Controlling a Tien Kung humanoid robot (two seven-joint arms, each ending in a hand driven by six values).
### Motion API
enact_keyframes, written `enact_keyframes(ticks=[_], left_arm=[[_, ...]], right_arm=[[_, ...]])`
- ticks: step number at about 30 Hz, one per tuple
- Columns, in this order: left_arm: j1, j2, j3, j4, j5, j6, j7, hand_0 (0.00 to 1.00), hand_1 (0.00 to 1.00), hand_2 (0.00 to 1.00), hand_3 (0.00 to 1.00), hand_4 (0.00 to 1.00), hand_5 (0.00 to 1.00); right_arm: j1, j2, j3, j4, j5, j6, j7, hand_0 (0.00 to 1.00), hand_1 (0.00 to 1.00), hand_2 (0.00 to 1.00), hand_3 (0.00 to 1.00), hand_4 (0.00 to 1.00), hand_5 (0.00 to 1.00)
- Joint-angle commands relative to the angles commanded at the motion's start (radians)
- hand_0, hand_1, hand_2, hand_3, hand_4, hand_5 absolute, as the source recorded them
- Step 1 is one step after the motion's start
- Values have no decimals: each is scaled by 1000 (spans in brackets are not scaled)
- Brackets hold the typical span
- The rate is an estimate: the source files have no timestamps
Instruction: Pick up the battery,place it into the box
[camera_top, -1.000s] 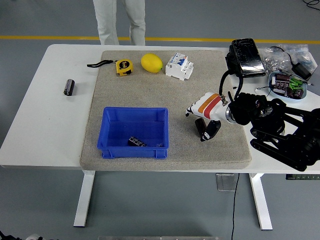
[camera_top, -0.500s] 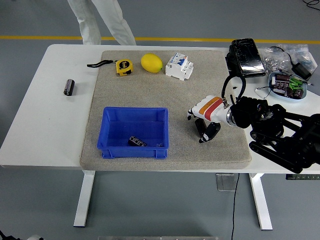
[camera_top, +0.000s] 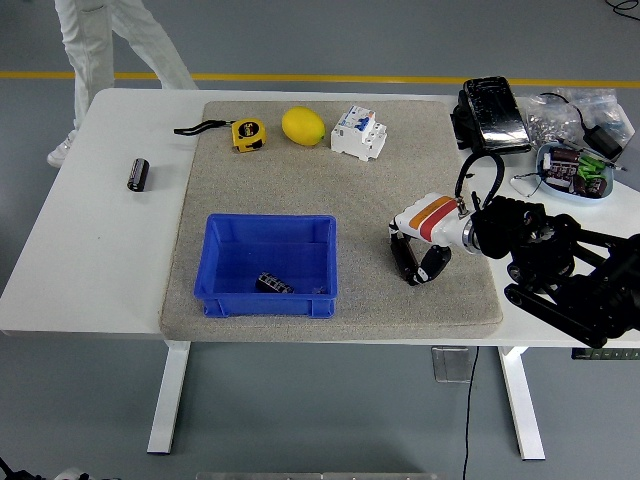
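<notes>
A black battery (camera_top: 275, 283) lies on the floor of the blue box (camera_top: 222, 262), near its front wall. A second black battery (camera_top: 138, 173) lies on the bare white table, left of the mat. My right hand (camera_top: 414, 264), white with an orange stripe and black fingers, hovers low over the grey mat to the right of the box and apart from it. Its fingers (camera_top: 404, 258) hang loosely bent and hold nothing. The left arm is out of view.
Along the mat's (camera_top: 290, 180) far edge lie a yellow tape measure (camera_top: 247, 133), a lemon (camera_top: 303, 126) and a white circuit breaker (camera_top: 358, 132). A black device (camera_top: 492, 112) and a bowl of parts (camera_top: 575, 170) sit at the table's right. A person's legs (camera_top: 95, 45) pass at top left.
My right hand has drawn back to the right, away from the box, with its fingers bending in a little. The person at the far side has walked to the left.
</notes>
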Motion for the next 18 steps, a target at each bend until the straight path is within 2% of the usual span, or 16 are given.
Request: enact_keyframes(ticks=[1,6,7,18], left_arm=[[0,0,0,0,1,0,0,735,735,777,634,646,525],[0,1,2,0,-1,0,0,735,735,777,634,646,525],[0,1,3,0,-2,0,0,735,733,776,635,644,528],[2,2,0,1,-3,0,-1,734,734,775,635,645,530]], right_arm=[[0,0,-1,2,0,-3,0,415,496,541,552,988,227],[0,-3,0,11,4,-17,0,415,496,541,552,988,227],[0,-4,1,12,5,-19,-1,398,450,496,499,964,191],[6,-16,27,57,6,-21,-9,408,437,488,497,968,188]])
